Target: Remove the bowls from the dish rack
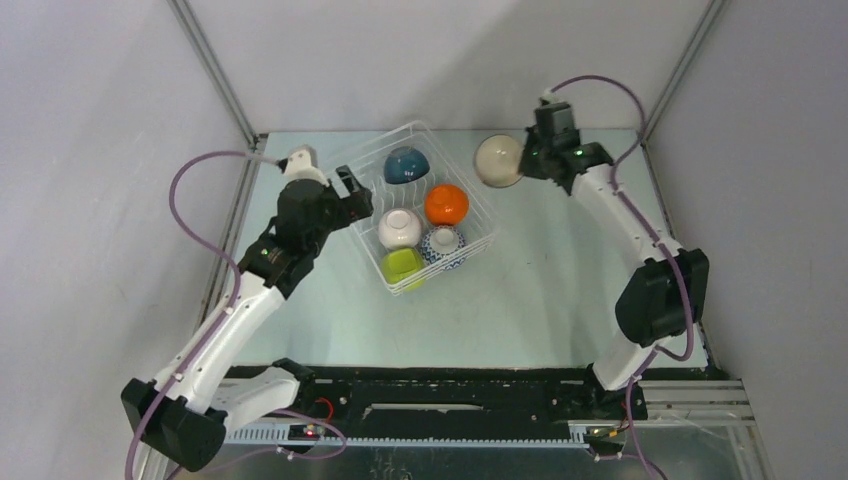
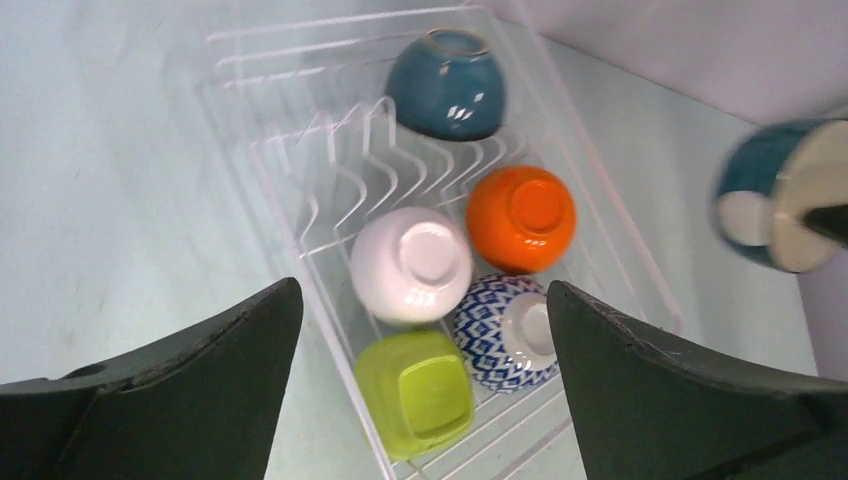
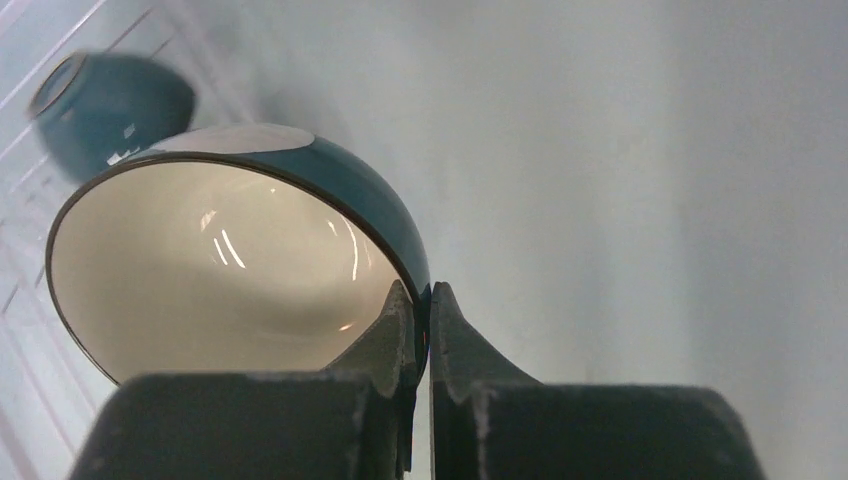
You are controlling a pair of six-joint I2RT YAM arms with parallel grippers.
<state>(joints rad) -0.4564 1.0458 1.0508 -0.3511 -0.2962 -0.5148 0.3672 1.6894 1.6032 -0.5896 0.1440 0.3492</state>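
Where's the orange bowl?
In the top view, the orange bowl sits upside down in the dish rack, right of the white bowl, between the dark blue bowl and patterned bowl.

A flat, pale blue-green table top with a faint sheen is boxed in by three plain, matte grey-white panels: the back wall, the left wall and the right wall. A slim silver metal left strut and a matching right strut run along the far corners where the walls meet. The light is soft and even, with only weak shadows, and along the table's near edge lie a long black bar and a perforated silver metal strip.
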